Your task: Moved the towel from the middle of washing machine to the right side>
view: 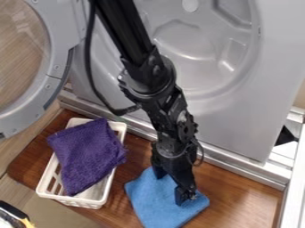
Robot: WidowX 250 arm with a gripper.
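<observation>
The black two-finger claw (171, 186) hangs down over a soft blue cloth towel (156, 205), its two fingers set wide apart, with some of the blue showing between them; whether the tips press into the cloth cannot be told. The towel lies spread, a little rumpled, on the brown wooden counter (241, 200), directly below the claw and reaching out to both sides of it. Left of the claw in the view, near the towel but apart from it, sits a white slotted plastic basket (104, 198). A purple textured cloth (89, 156) lies in it, draped partly over its rim. Behind the claw stands a silver-grey washing machine panel (238, 116) with a large round recess, and a round grey-framed door with a clear pane (58, 67) stands open, up and to the claw's left. A pale metal frame (294, 182) runs along the counter's edge, well to the claw's right.
</observation>
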